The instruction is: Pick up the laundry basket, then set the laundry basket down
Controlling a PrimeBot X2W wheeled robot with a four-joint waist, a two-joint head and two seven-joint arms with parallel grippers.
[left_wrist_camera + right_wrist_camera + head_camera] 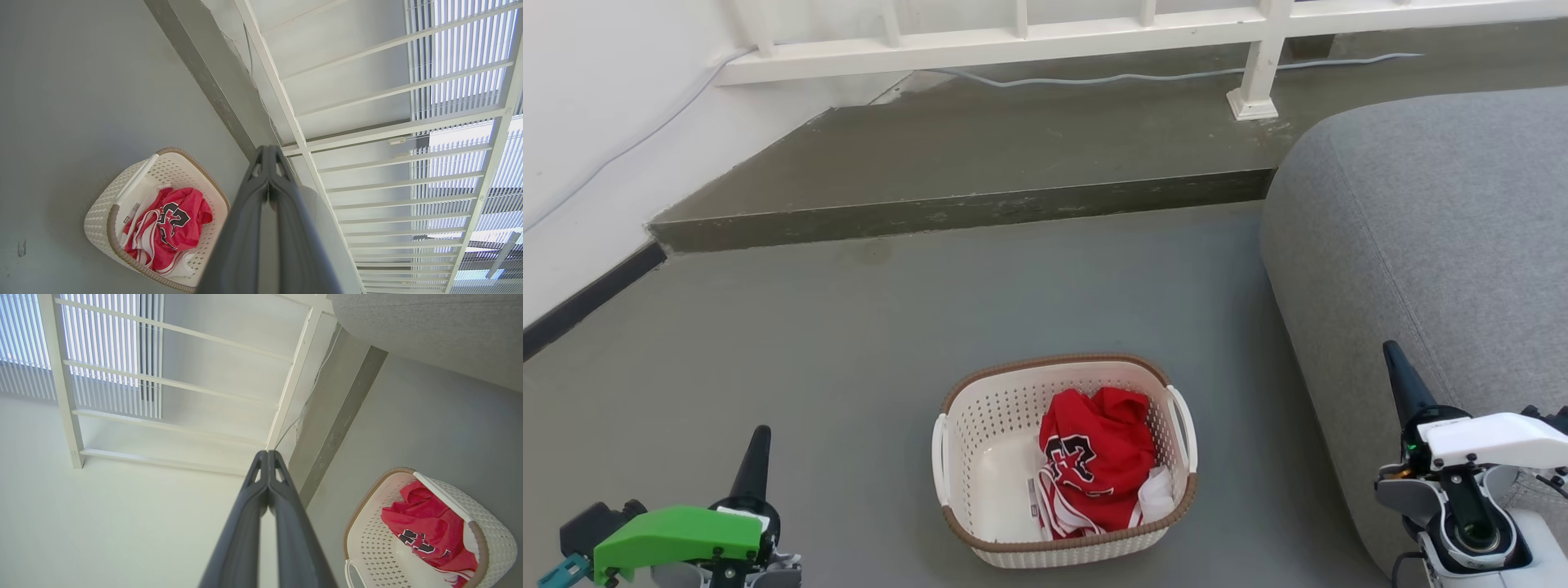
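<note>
The laundry basket (1001, 408) stands on the grey floor in the lower middle of the head view, cream-white and perforated with a brown rim and a white loop handle on each short side. A red jersey (1094, 461) lies crumpled inside it. My left gripper (754, 461) is at the lower left, well apart from the basket, with its tips together and nothing in them. My right gripper (1403, 380) is at the lower right in front of the sofa, also shut and empty. The basket (102, 212) sits right of my left gripper (268, 153). The basket (490, 522) sits left of my right gripper (267, 457).
A grey sofa (1429, 245) rises at the right, close to the basket's right side. Behind the basket is a raised concrete step (964, 208) with a white railing (1013, 41) and a grey cable (1160, 77). A white wall (588, 139) bounds the left.
</note>
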